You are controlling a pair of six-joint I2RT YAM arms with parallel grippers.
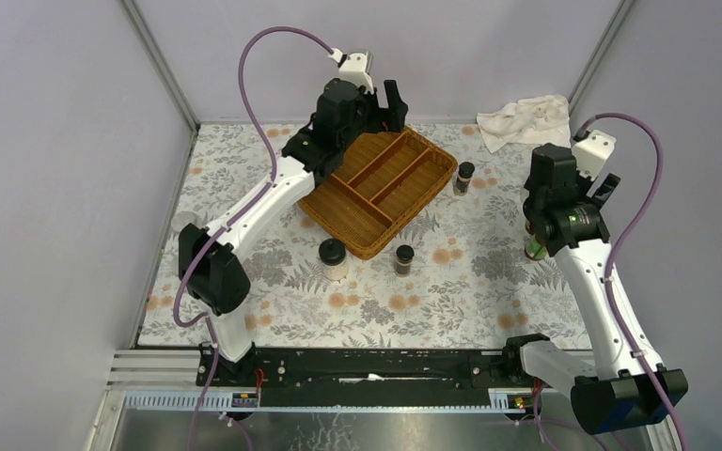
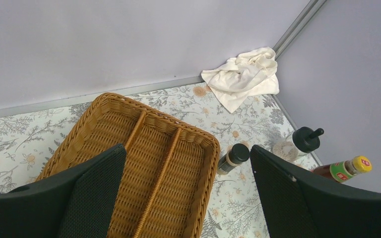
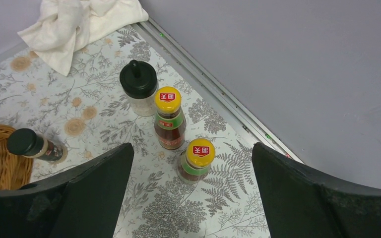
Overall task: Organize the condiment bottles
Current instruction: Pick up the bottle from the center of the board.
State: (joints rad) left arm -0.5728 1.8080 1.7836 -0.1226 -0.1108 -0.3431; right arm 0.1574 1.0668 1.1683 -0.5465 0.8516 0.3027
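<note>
Wicker tray [image 1: 381, 193] lies mid-surface, with the left tool [image 2: 187, 147] wide open above its far corner. The right tool [image 3: 192, 145], also open, hovers over two sauce bottles [image 3: 168, 119] and a shaker [image 3: 139, 89] near the right wall. Three jars [image 1: 403, 258] stand beside the tray.

Two yellow-capped sauce bottles [image 3: 168, 121] upright together, black-lidded shaker [image 3: 139, 91] beside them, dark spice jars [image 1: 403, 259] beside wicker tray [image 1: 404, 169]
</note>
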